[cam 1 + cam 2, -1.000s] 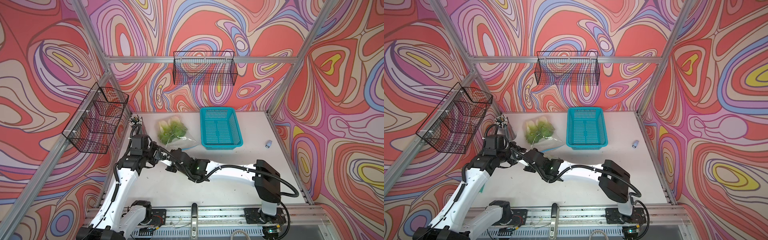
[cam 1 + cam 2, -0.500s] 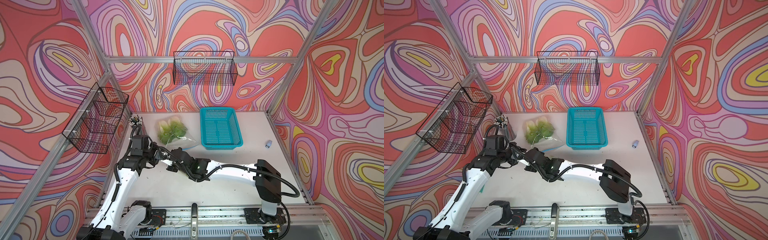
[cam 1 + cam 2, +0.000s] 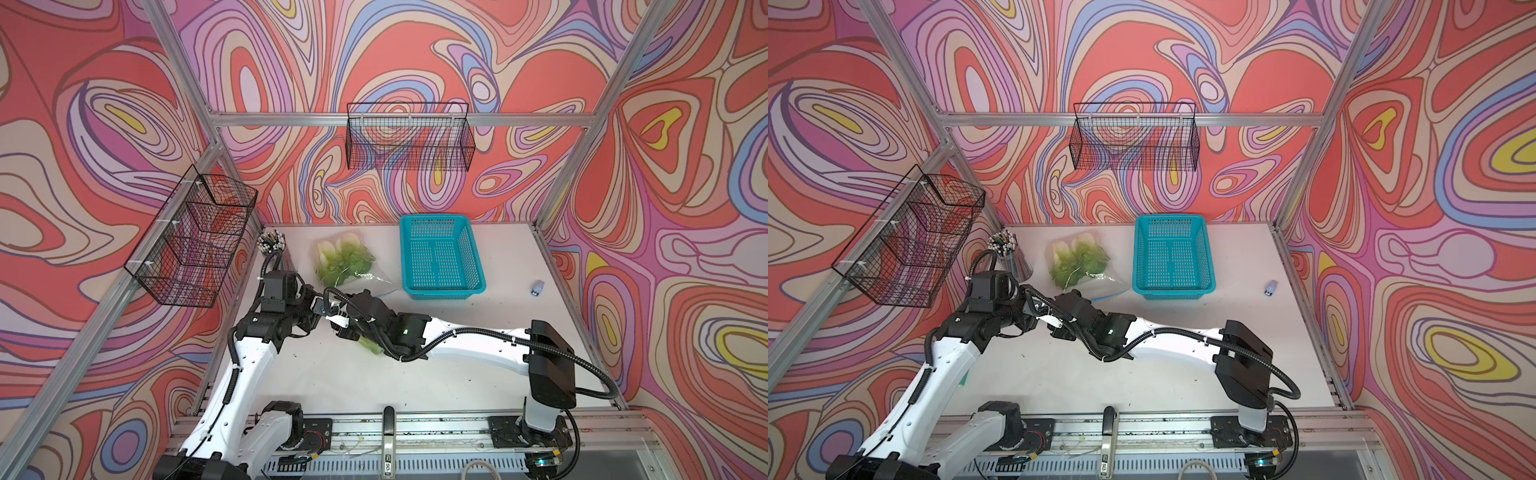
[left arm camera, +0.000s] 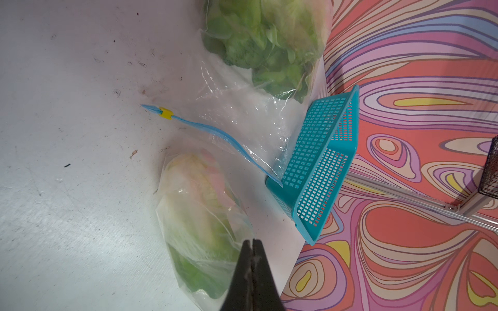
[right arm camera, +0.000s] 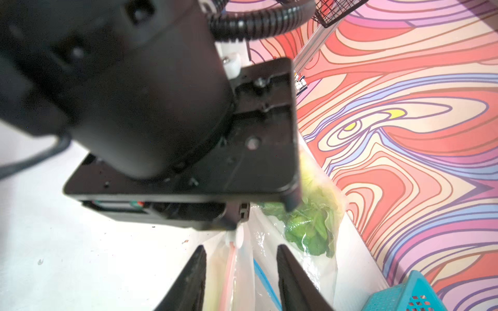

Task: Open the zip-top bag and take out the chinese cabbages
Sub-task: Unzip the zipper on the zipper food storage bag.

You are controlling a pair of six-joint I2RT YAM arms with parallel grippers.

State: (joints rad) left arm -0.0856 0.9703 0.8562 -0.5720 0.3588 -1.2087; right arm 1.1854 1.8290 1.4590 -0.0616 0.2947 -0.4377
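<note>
A clear plastic zip-top bag (image 3: 360,277) lies on the white surface (image 3: 332,374). It has a blue seal strip (image 4: 215,132) carrying a small yellow slider (image 4: 165,113). The bag sits just beside the front corner of a teal perforated plastic basket (image 3: 444,289), and in the left wrist view the far end of the strip reaches the basket's wall.

Most of the chinese cabbages (image 3: 340,262), crinkly green leaves on pale bases, sit bunched in the bag's closed end, toward the back wall. One more pale, yellow-green cabbage head (image 4: 194,204) lies apart from them, nearer the front. In a top view this cabbage head (image 3: 371,345) peeks out from under the right arm. Clear film covers it, and I cannot tell whether that film belongs to the same bag.

The left tool (image 4: 252,243) has its black fingers pressed together, with the tips right at that film. Whether they pinch it is not clear. The right tool (image 5: 240,249) stands with its fingers apart, and clear film and a bit of the blue strip show in the gap. The two tools are close together, in front of the bag's mouth.

A metal cup of pens (image 3: 1011,253) stands in the back corner. A small blue-grey object (image 3: 537,287) sits near the surface's right edge.
</note>
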